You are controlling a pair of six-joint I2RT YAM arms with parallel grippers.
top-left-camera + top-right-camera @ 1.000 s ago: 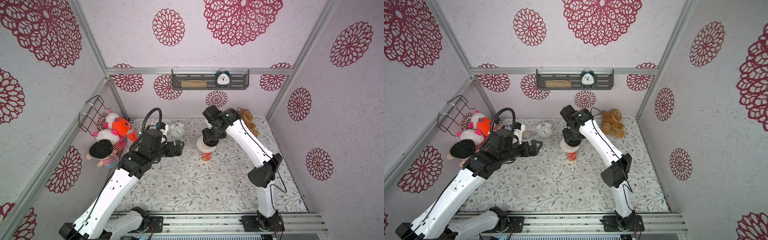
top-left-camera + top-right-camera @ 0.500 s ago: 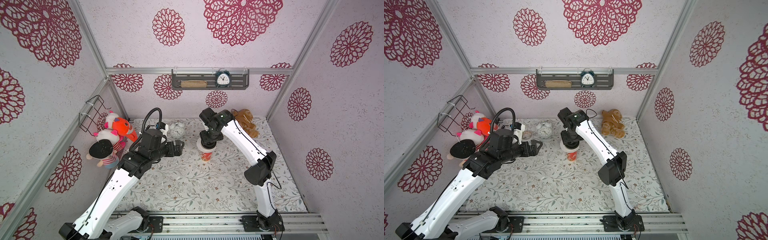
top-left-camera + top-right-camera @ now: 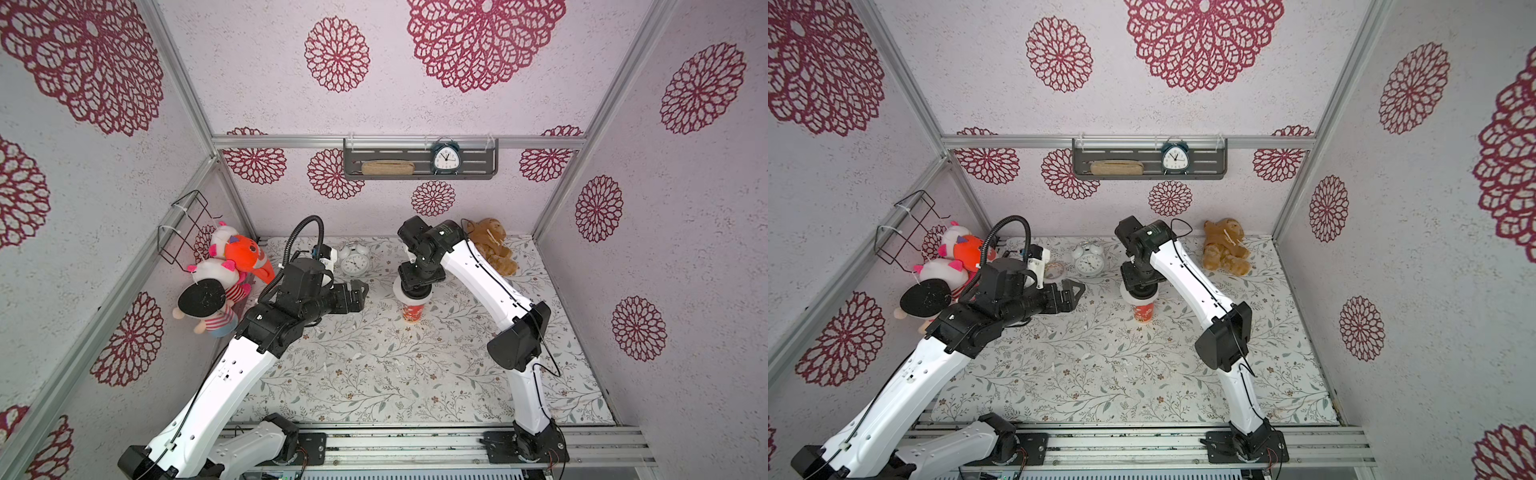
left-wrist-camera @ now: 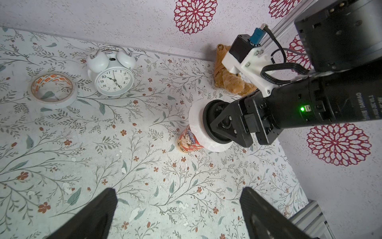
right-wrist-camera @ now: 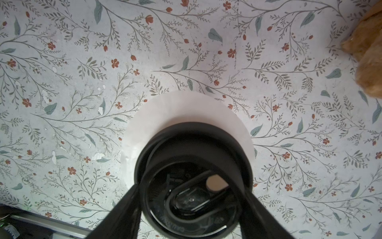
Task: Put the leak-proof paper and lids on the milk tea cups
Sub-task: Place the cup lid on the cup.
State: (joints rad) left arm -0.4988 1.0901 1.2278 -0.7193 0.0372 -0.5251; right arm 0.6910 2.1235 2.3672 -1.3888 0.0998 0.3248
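- Shows the leak-proof paper [image 4: 196, 124] spread over the mouth of the milk tea cup [image 4: 189, 141], with the edge sticking out flat past the rim.
- Gives in both top views only a narrow white border of it, under the black parts.
- Places the cup upright on the flowered table [image 4: 82, 144], toward the back wall, apart from the white alarm clock [image 4: 113, 80] and the tape roll [image 4: 52, 89].
- Pinches a black round lid [image 5: 186, 134] by its two sides with the right gripper [image 5: 192, 186], directly on top of the paper.
- Holds the left gripper [image 4: 178, 190] spread wide and empty above the table, well apart from the cup.
- Counts the main step as done, by judgement: sheet on the cup and centred well enough, with white border visible around most of the lid in the right wrist view.
- Cannot tell whether the lid is seated fully on the rim or only rests on the sheet.
- Leaves probably only the release of the lid and a straight lift away.
- Asks for care there: thin sheet easy to drag off, tall light cup easy to tip.
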